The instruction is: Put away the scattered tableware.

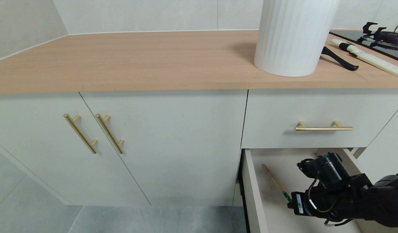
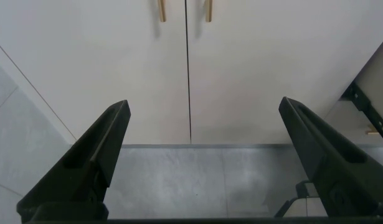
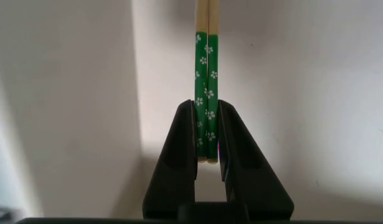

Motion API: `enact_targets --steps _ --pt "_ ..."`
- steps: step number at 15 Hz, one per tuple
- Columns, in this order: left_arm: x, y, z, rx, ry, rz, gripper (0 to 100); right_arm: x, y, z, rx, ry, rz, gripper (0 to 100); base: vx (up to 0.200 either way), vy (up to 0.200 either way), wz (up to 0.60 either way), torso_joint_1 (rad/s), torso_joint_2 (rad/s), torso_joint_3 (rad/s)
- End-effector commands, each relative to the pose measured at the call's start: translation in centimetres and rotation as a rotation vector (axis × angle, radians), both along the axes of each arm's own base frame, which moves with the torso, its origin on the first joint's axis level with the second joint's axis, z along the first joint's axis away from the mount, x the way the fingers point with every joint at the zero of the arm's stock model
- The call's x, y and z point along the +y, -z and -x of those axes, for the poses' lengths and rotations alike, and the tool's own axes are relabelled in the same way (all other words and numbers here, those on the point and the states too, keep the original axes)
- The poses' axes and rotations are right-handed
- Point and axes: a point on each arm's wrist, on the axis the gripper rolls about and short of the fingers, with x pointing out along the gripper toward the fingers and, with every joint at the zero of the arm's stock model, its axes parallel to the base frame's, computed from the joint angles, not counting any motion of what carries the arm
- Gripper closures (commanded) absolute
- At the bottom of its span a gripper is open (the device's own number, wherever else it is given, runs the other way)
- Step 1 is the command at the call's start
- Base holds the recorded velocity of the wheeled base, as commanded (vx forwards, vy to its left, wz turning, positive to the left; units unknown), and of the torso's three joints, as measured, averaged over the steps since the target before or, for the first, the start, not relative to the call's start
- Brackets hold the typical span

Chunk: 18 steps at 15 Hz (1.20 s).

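Head view: right tool hangs low inside the open pale drawer, near right. Left wrist view: left tool gapes, empty. Right wrist view: right tool clamps the green-flowered bamboo chopsticks; best lowered flat before release.

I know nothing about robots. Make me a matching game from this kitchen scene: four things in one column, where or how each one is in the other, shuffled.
1. chopsticks
2. white ribbed container
3. cream knife
4. left hand

A. standing on the wooden countertop
B. open, facing the cabinet doors
C. clamped in the right hand over the open drawer
D. lying on the countertop by the stove

Pairs: 1-C, 2-A, 3-D, 4-B.
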Motion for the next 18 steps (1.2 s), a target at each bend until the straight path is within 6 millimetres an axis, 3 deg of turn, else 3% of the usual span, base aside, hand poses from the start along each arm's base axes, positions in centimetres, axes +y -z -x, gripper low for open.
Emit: enact_targets --steps 1,4,12,13,18 --pt "0.0 0.0 0.0 0.001 0.000 0.000 0 0.3 2.9 -0.3 0.074 -0.003 0.036 100 0.000 0.000 0.00 0.000 0.00 0.000" --pt "0.0 0.0 0.0 0.001 0.000 0.000 0 0.6 4.7 -1.2 0.046 0.018 0.070 100 0.000 0.000 0.00 0.000 0.00 0.000" --pt "0.0 0.0 0.0 0.001 0.000 0.000 0 0.6 4.5 -1.3 0.031 0.021 0.067 100 0.000 0.000 0.00 0.000 0.00 0.000" --pt "0.0 0.0 0.0 0.001 0.000 0.000 0 0.6 4.5 -1.2 0.034 0.020 0.069 0 0.000 0.000 0.00 0.000 0.00 0.000" --pt "0.0 0.0 0.0 0.001 0.000 0.000 0 0.6 3.7 -1.1 0.007 0.019 0.056 0 0.000 0.000 0.00 0.000 0.00 0.000"
